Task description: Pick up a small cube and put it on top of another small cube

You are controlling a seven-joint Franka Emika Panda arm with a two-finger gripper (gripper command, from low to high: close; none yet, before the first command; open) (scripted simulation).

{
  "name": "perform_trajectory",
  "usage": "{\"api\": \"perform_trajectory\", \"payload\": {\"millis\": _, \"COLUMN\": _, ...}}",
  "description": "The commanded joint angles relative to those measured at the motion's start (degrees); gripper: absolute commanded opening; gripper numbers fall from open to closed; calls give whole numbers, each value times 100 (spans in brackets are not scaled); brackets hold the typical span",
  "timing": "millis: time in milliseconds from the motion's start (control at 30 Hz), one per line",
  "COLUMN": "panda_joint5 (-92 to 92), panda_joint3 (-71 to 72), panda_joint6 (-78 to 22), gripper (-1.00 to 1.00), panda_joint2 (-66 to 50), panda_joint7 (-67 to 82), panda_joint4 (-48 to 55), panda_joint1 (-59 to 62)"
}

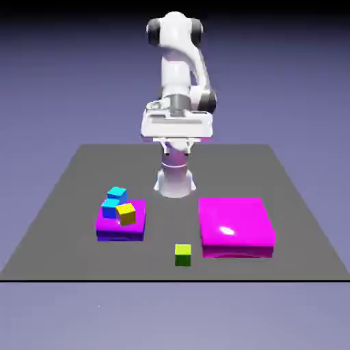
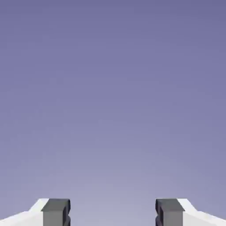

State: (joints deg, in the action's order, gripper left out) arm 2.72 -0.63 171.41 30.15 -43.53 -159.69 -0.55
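Currently the white two-finger pincer [image 1: 176, 149] hangs high over the dark grey tabletop [image 1: 171, 239], its fingers apart with nothing between them; the hand view shows only blue-violet backdrop [image 2: 113, 101] past the tips.

Small lime cube with darker green sides [image 1: 183, 256]: on the tabletop, well below the pincer and out in front of it, nearly in line. Small pale turquoise-cyan cube [image 1: 117, 194]: lower than the pincer, off to the exterior view's left, at the rear of the glossy purple block [image 1: 121, 236]. Whether it rests fully on that block, cannot tell. Deeper sky-blue cube [image 1: 110, 208] and tilted yellow-orange cube [image 1: 126, 214] crowd its front.

Step in hand, as I judge it: approach to the lime cube; no stacking done.

Risks. Hand seems aimed outward rather than down; descending without turning it could knock the cube instead of straddling it. A low swing toward the exterior view's right might clip the big glossy magenta block [image 1: 236, 222]. Later, the crowding is the worry: wide fingers could nudge the neighbours, shift the turquoise base, and leave the lime cube sliding off.
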Motion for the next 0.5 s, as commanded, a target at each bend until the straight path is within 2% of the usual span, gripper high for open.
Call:
{"api": "perform_trajectory", "payload": {"millis": 0, "panda_joint5": 226, "panda_joint3": -52, "panda_joint6": -216, "gripper": 0, "panda_joint2": -208, "panda_joint7": -89, "panda_joint4": 109, "panda_joint1": 12}}
{"api": "perform_trajectory", "payload": {"millis": 467, "panda_joint5": 3389, "panda_joint3": -780, "panda_joint6": -3232, "gripper": 0, "panda_joint2": -3115, "panda_joint7": -1334, "panda_joint4": 1630, "panda_joint1": 176}}
